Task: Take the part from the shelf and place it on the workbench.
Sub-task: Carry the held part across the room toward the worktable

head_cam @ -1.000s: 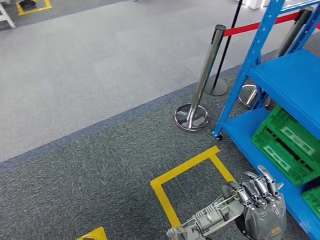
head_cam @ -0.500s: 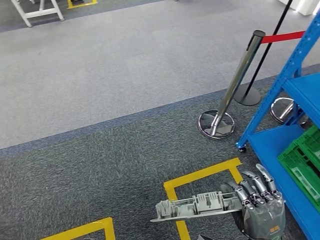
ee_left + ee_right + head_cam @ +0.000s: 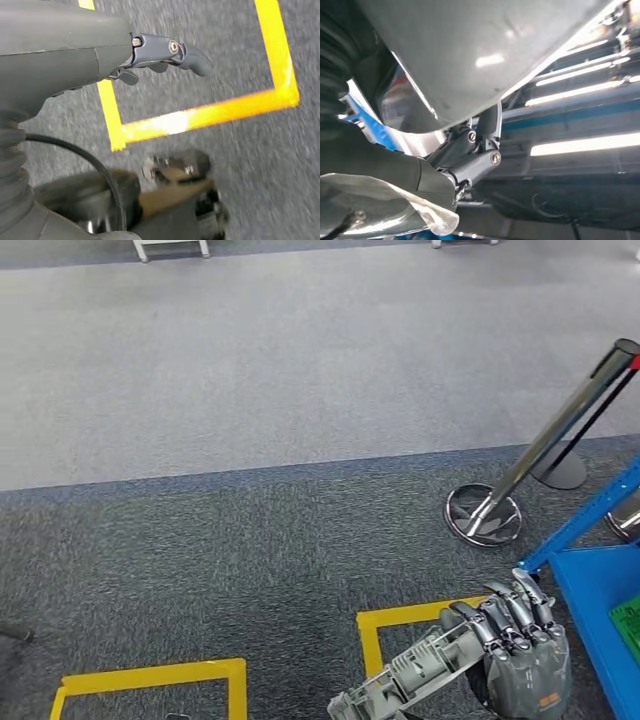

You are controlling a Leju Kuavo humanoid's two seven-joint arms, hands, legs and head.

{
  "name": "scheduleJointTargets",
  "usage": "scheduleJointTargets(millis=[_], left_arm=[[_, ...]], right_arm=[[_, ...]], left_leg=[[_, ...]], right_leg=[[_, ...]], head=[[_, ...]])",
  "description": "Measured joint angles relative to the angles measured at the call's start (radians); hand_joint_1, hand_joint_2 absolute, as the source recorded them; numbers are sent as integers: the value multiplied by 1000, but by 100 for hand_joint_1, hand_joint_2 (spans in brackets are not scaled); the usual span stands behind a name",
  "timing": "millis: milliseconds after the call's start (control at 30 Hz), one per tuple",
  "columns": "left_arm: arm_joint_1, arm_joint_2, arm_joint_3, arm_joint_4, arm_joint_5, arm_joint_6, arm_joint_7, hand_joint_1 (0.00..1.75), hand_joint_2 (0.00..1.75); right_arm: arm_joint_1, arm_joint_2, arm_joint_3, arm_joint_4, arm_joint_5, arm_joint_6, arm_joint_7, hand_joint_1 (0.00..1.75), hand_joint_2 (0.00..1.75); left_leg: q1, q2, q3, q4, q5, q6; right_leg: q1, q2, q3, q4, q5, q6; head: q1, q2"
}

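Note:
A long grey ribbed plastic part (image 3: 407, 672) sticks out to the left from my right hand (image 3: 521, 660), which grips one end of it at the bottom right of the head view. In the right wrist view the part (image 3: 478, 45) shows as a broad pale surface close over the hand's dark fingers (image 3: 471, 160). My left hand (image 3: 113, 50) hangs above the carpet with its fingers (image 3: 166, 52) stretched out and nothing in them. The blue shelf (image 3: 596, 600) stands at the right edge, close beside my right hand.
A chrome barrier post (image 3: 528, 465) leans from its round base (image 3: 483, 515) just left of the shelf. Yellow tape squares (image 3: 151, 680) mark the dark carpet near my feet. White table legs (image 3: 170, 248) stand at the far edge of the lighter carpet.
The whole view has swung left: shelf and barrier post slid toward the right edge, and a second tape square came in at lower left. The part's free end has dipped lower.

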Motion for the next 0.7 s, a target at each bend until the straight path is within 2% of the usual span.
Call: scheduleJointTargets(millis=[33,67,100,133,167,200,233,267,300,333,367,400,467,500,533,567,600,633,700], left_arm=[[0,-1,0,0,0,0,0,0,175],[0,-2,0,0,0,0,0,0,175],[1,-2,0,0,0,0,0,0,175],[1,-2,0,0,0,0,0,0,175],[1,-2,0,0,0,0,0,0,175],[0,-2,0,0,0,0,1,0,175],[0,-1,0,0,0,0,1,0,175],[0,-1,0,0,0,0,1,0,175],[1,-1,0,0,0,0,1,0,175],[4,0,0,0,0,0,1,0,175],[6,0,-1,0,0,0,1,0,175],[6,0,-1,0,0,0,1,0,175],[3,-1,-1,0,0,0,1,0,175],[1,-1,-2,0,0,0,1,0,175],[1,-1,-2,0,0,0,2,0,175],[2,-1,-3,0,0,0,3,0,175],[4,-1,-3,0,0,0,4,0,175],[5,0,-4,0,0,0,6,0,175],[5,0,-4,0,0,0,7,0,175]], right_arm=[[1,-1,0,0,0,0,0,175,175],[2,-1,-1,0,0,0,0,175,175],[2,-1,-1,0,0,0,0,175,175],[2,-1,-1,0,0,0,0,175,175],[1,-1,-1,1,0,0,0,175,175],[1,-1,-1,1,0,0,0,175,175],[2,-2,-1,1,0,0,0,175,175],[2,-2,-1,1,0,0,0,175,175],[2,-2,0,0,0,0,0,175,175],[1,-2,1,0,1,0,0,175,175],[0,-2,1,0,1,0,0,175,175],[0,-2,2,0,0,0,0,175,175],[2,-2,2,0,1,0,0,175,175],[3,-2,2,0,1,0,0,175,175],[3,-2,1,0,1,0,0,175,175],[3,-2,1,0,2,0,0,175,175],[2,-2,2,0,2,0,0,175,175],[2,-2,2,0,2,0,0,175,175],[2,-2,2,0,2,0,0,175,175]], left_leg=[[0,-14,1,0,-1,1],[1,-30,3,1,-2,1],[2,-45,5,3,-4,-1],[4,-61,7,7,-8,-5],[5,-76,6,14,-13,-10],[6,-91,2,23,-17,-16],[7,-103,-4,30,-21,-23],[9,-115,-10,33,-21,-29],[11,-127,-14,34,-20,-35],[13,-128,-16,35,-20,-39],[11,-111,-19,43,-25,-44],[10,-85,-30,68,-40,-49],[11,-24,-79,171,-93,-58],[15,-11,-111,233,-119,-61],[17,-6,-136,280,-133,-63],[19,-3,-147,298,-129,-63],[20,-1,-139,278,-107,-62],[19,6,-112,224,-71,-59],[10,47,-49,98,-19,-47]], right_leg=[[0,4,-32,45,-6,2],[0,5,-49,56,10,4],[-2,7,-47,28,44,6],[-5,18,-27,-33,90,8],[-9,45,-4,-96,123,11],[-14,71,19,-147,143,11],[-16,91,33,-178,149,11],[-15,102,39,-186,143,7],[-13,92,43,-189,143,2],[-13,79,46,-192,144,-4],[-13,66,51,-195,144,-11],[-13,49,56,-198,144,-17],[-10,15,64,-202,140,-25],[-7,-2,66,-202,137,-28],[-5,-18,68,-202,135,-29],[-4,-33,70,-202,132,-29],[-3,-47,73,-202,129,-28],[-2,-60,78,-202,125,-27],[0,-82,86,-203,116,-21]], head=[[1,0],[2,0],[2,0],[3,0],[3,0],[2,0],[3,0],[2,0],[2,0],[3,0],[0,0],[-3,0],[-9,0],[-9,0],[-9,0],[-9,0],[-9,0],[-9,0],[-9,0]])
